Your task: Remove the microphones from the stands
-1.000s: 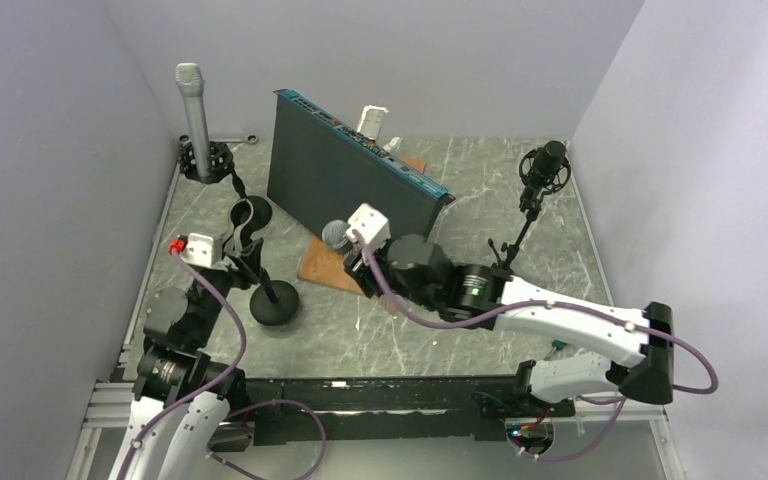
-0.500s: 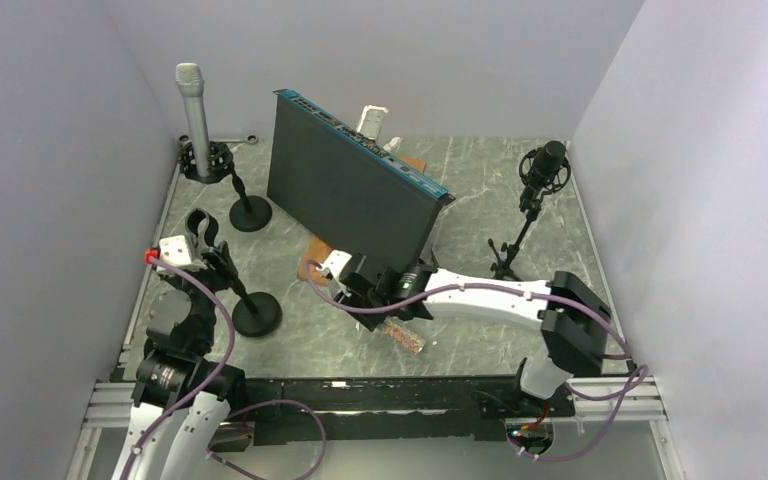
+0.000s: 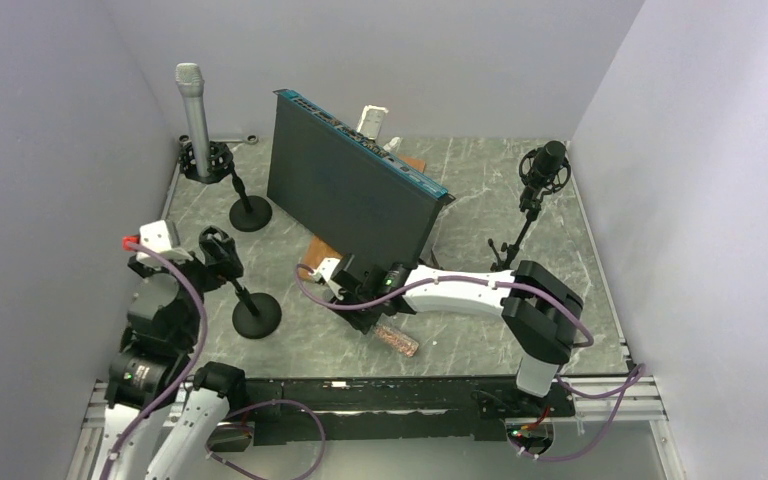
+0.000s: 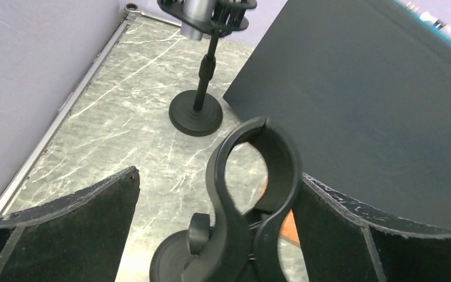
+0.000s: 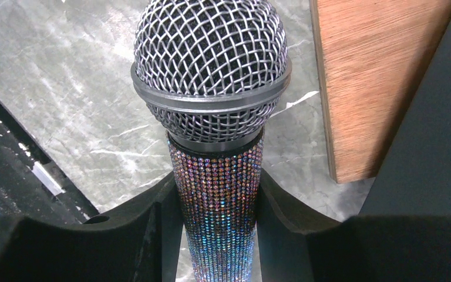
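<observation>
The microphone (image 5: 211, 70), mesh-headed with a glittering body, is out of the stand (image 3: 257, 316) and sits in the right gripper (image 5: 217, 194), whose fingers (image 5: 158, 223) press against both sides of the body just below the head. In the top view it lies low over the marble table (image 3: 480, 220) near the middle, its tail pointing toward the near right; whether it touches the surface cannot be told. A wooden board (image 5: 376, 82) lies just beyond it, in front of the tall black box (image 3: 350, 185). At the near left, the left gripper (image 4: 217, 179) has its fingers spread wide on either side of the stand's empty clip (image 4: 286, 170), apart from it. A silver microphone (image 3: 193, 100) stands on a second stand in the far left corner.
</observation>
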Robot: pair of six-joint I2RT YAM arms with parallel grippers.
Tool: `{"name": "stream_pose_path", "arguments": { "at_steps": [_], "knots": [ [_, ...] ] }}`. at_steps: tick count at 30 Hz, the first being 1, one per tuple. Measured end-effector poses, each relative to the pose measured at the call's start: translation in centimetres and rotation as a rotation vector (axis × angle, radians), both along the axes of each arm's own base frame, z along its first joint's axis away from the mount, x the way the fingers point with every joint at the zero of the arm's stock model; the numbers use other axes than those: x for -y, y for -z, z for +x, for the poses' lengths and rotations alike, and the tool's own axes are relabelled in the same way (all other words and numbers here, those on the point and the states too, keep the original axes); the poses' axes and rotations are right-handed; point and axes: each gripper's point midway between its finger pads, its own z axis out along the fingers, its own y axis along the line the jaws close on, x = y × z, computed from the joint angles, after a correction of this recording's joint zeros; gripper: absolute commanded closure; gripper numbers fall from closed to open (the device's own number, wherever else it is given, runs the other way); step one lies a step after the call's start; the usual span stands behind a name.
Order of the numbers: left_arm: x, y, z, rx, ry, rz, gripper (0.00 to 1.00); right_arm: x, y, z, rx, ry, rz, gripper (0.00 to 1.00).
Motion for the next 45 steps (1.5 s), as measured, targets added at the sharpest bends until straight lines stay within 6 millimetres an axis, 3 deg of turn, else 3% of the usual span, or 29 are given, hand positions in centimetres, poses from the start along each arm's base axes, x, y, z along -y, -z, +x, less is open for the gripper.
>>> {"name": "stream_pose_path", "arguments": {
  "at_steps": [7, 10, 13, 14, 17, 22, 24, 26, 33, 36, 39, 45],
  "knots": [
    [-0.6, -7.3, -2.2, -0.028, -0.051, -0.124, 0.01, 0.0, 1.1, 0.4, -0.002, -0.007, -0.007, 1.00],
    [-0.6, -8.8, -2.3, -0.072, -0.077, -0.163, 0.03, 0.0, 1.5, 0.4, -0.004, -0.007, -0.013, 1.00],
    [0.0, -8.1, -1.9, -0.140, -0.059, -0.163, 0.13, 0.0, 1.5, 0.5, -0.003, -0.005, -0.011, 1.00],
    [0.2, -7.5, -1.9, -0.165, -0.048, -0.156, 0.13, 0.0, 1.5, 0.5, -0.003, -0.005, -0.011, 1.00],
    [0.8, -6.2, -1.8, -0.217, -0.004, -0.115, 0.01, 0.0, 1.5, 0.6, -0.002, -0.005, -0.011, 1.00],
    [1.0, -5.5, -2.5, -0.230, 0.070, -0.010, 0.02, 0.0, 1.5, 0.6, -0.003, -0.010, -0.011, 1.00],
    [0.9, -5.6, -2.7, -0.228, 0.084, 0.027, 0.09, 0.0, 1.5, 0.5, -0.003, -0.010, -0.010, 1.00],
    [1.0, -5.4, -2.7, -0.234, 0.108, 0.058, 0.23, 0.0, 1.5, 0.5, -0.004, -0.011, -0.009, 1.00],
    [1.9, -2.9, -1.4, -0.338, 0.170, 0.128, 0.57, 0.0, 1.4, 0.7, 0.002, -0.008, -0.009, 1.00],
    [2.2, -2.5, -0.8, -0.351, 0.179, 0.140, 0.80, -0.1, 1.3, 0.9, 0.011, -0.004, -0.008, 1.00],
    [2.3, -2.2, -0.7, -0.340, 0.180, 0.133, 0.97, -0.3, 1.0, 1.1, 0.019, -0.002, -0.002, 1.00],
    [2.2, -0.4, -0.5, -0.340, 0.170, 0.128, 1.00, -0.9, 0.2, 1.9, 0.054, 0.000, 0.010, 1.00]
  ]
}}
